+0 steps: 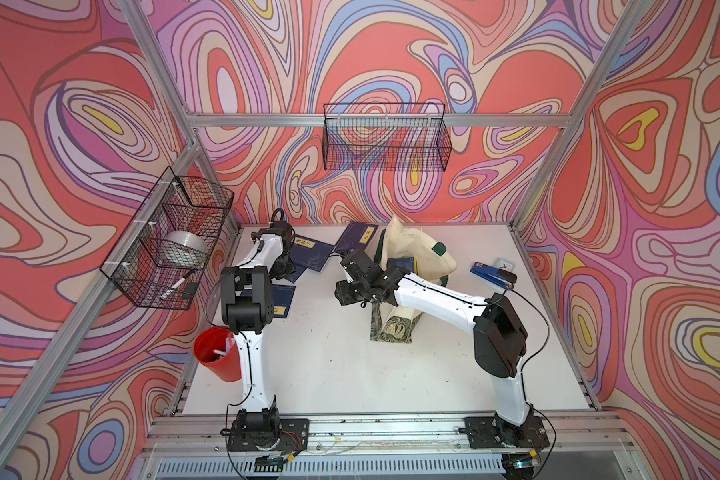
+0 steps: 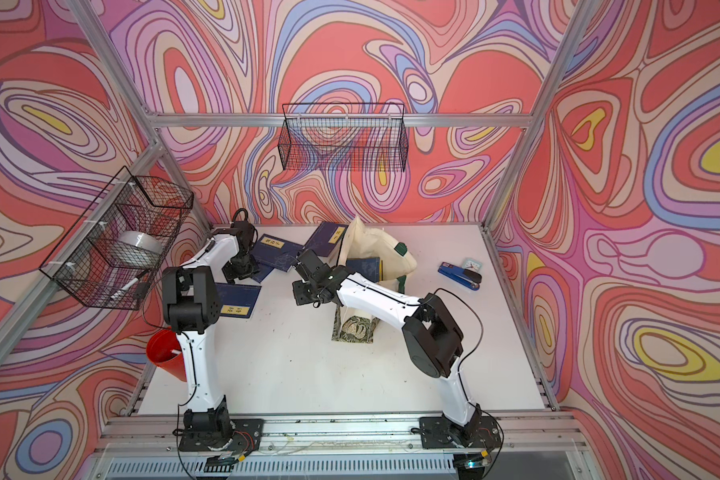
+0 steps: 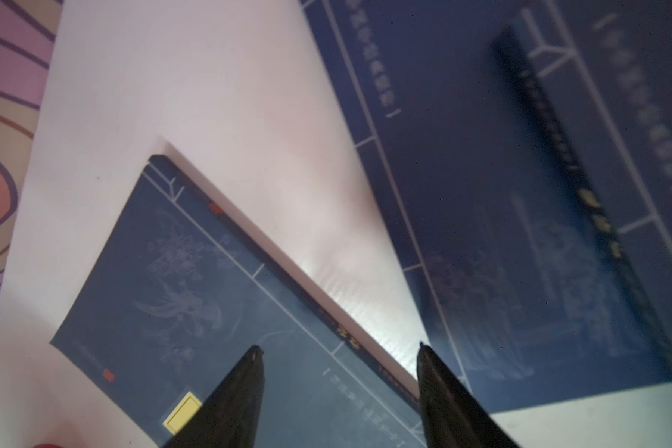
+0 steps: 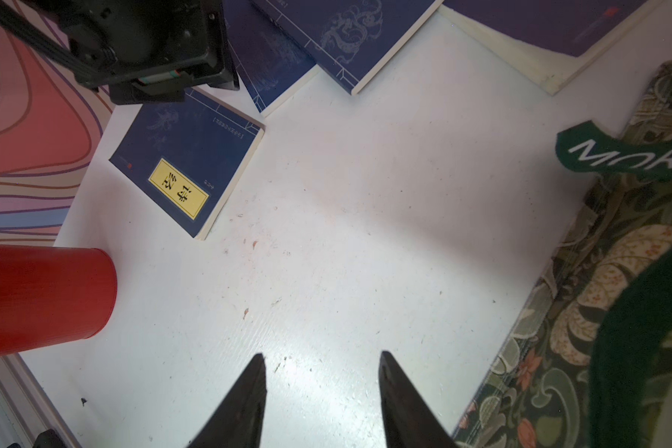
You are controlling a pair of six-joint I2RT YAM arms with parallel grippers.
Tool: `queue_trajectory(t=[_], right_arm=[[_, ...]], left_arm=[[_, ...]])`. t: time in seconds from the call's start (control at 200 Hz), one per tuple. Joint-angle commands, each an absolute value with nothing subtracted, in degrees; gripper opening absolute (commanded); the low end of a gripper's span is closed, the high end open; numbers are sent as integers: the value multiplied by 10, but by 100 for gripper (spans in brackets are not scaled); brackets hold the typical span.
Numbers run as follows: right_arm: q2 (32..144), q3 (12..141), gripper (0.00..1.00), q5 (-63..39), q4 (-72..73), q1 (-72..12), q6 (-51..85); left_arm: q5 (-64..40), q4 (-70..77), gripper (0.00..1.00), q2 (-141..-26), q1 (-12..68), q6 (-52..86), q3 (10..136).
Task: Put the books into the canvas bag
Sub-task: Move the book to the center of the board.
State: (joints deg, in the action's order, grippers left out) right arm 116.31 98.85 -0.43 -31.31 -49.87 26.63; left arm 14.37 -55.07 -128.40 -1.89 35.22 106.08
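Observation:
Several navy books lie at the back left of the table: one [image 1: 308, 249], one [image 1: 356, 237] against the canvas bag, and one with a yellow label [image 1: 285, 301]. Another navy book [image 1: 402, 266] stands in the mouth of the cream canvas bag [image 1: 420, 249], which lies on its side with its leaf-patterned base [image 4: 598, 310] towards the front. My left gripper [image 3: 339, 347] is open just above the labelled book [image 3: 195, 291], its fingers either side of the book's spine edge, holding nothing. My right gripper [image 4: 322, 355] hangs open over bare table beside the bag base.
A red cup [image 1: 219, 353] stands at the front left by the left arm. A blue-and-black stapler [image 1: 493, 274] lies at the back right. Black wire baskets hang on the left wall [image 1: 171, 241] and back wall [image 1: 385, 137].

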Motion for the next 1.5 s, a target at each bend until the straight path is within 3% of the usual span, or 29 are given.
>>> queue_trajectory(t=[0.0, 0.401, 0.751, 0.966, 1.157, 1.307, 1.417, 1.497], right_arm=[[1142, 985, 49, 0, -305, -499, 260], [1126, 970, 49, 11, -309, -499, 247], [1121, 976, 49, 17, -313, -499, 236], [1121, 972, 49, 3, -318, -500, 241], [1133, 950, 49, -29, -305, -499, 262], [1144, 935, 49, -57, -284, -500, 287], [1152, 929, 48, -69, -267, -500, 298], [1174, 946, 48, -77, -266, -500, 298]], left_arm=[[143, -595, 67, -1286, -30, 431, 1068], [73, -565, 68, -1284, -50, 550, 1007], [-1, -477, 48, -1163, -40, 568, 798], [-13, -428, 47, -1092, 38, 568, 687], [6, -402, 46, -1055, 168, 578, 626], [70, -439, 49, -993, 214, 564, 634], [145, -486, 59, -929, 199, 519, 661], [130, -490, 68, -896, 153, 503, 649]])
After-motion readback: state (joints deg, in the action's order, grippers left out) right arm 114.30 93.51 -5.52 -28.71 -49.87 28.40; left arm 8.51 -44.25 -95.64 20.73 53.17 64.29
